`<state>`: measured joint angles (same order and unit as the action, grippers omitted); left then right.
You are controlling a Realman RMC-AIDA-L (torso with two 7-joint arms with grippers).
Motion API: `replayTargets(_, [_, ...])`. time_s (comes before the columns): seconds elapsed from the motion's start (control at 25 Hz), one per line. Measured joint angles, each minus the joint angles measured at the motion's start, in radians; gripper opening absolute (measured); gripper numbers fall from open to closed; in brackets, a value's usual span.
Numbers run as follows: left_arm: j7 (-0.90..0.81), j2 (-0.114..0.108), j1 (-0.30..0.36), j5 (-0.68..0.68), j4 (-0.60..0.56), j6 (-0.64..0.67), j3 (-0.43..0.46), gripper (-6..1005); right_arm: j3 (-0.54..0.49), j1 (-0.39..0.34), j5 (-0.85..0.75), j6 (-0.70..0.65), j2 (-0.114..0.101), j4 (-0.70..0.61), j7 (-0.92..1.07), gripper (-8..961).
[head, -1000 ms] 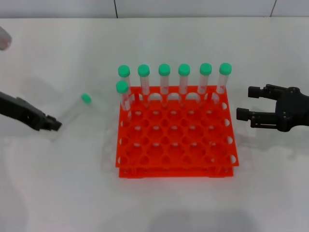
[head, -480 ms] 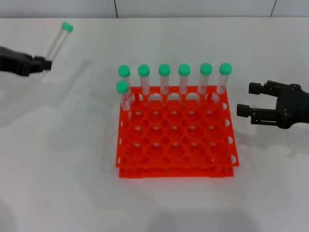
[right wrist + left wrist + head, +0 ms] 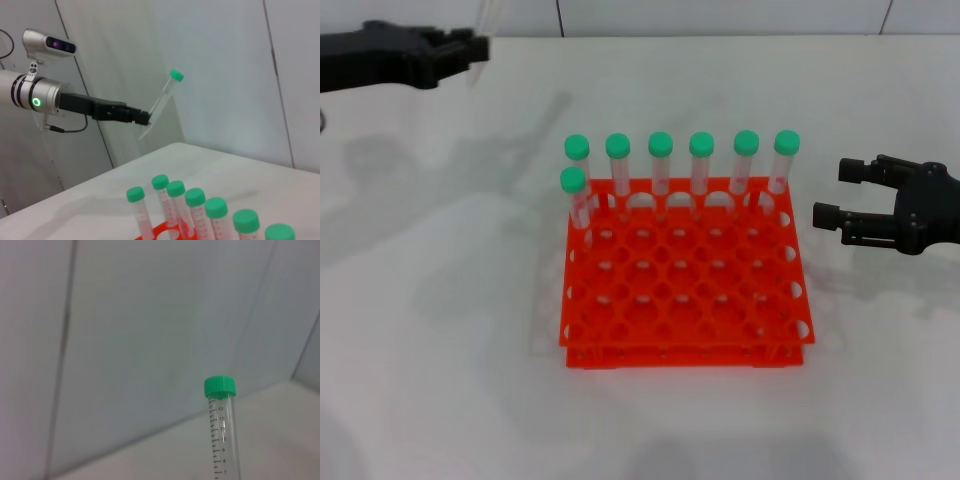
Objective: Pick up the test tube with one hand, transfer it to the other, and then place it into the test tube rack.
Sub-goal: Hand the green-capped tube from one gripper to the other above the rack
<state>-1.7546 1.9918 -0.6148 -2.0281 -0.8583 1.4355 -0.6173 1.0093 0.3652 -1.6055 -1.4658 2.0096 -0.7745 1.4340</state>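
Observation:
My left gripper [image 3: 472, 46] is raised at the far left, shut on the lower part of the test tube [image 3: 161, 101]. The tube tilts upward, its green cap [image 3: 220, 386] on top; in the head view the cap lies beyond the top edge. The right wrist view shows the left gripper [image 3: 143, 118] on a silver forearm with a green light. The orange-red test tube rack [image 3: 685, 352] sits mid-table, well below and to the right of the held tube. My right gripper [image 3: 833, 193] hovers open just right of the rack with nothing between its fingers.
Several green-capped tubes [image 3: 660, 165] stand upright along the rack's back row, and one more is in the second row at the left. The rows of holes nearer me hold nothing. White table [image 3: 440, 330] surrounds the rack.
The left gripper took the tube off the table and lifted it up and back toward the far left. The right gripper stayed about where it was, open.

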Motion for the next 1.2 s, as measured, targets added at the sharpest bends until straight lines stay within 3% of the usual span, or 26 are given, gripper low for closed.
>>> replayTargets(0.4, [0.277, 0.034, -0.044, 0.214, 0.181, 0.016, -0.005, 185, -0.004, -0.003, 0.015, 0.003, 0.0, 0.0, -0.011, 844])
replayTargets(0.64, [0.345, 0.045, -0.086, 0.225, 0.259, 0.018, -0.011, 185, -0.011, -0.004, 0.015, -0.006, -0.007, -0.005, -0.013, 844])
replayTargets(0.88, [0.37, 0.064, -0.112, 0.23, 0.29, 0.028, -0.095, 185, -0.063, -0.013, 0.012, -0.051, -0.014, -0.023, -0.013, 844])
replayTargets(1.2, [0.401, 0.077, -0.118, 0.23, 0.315, 0.073, -0.142, 185, -0.09, -0.022, 0.011, -0.096, -0.013, -0.041, -0.014, 843])
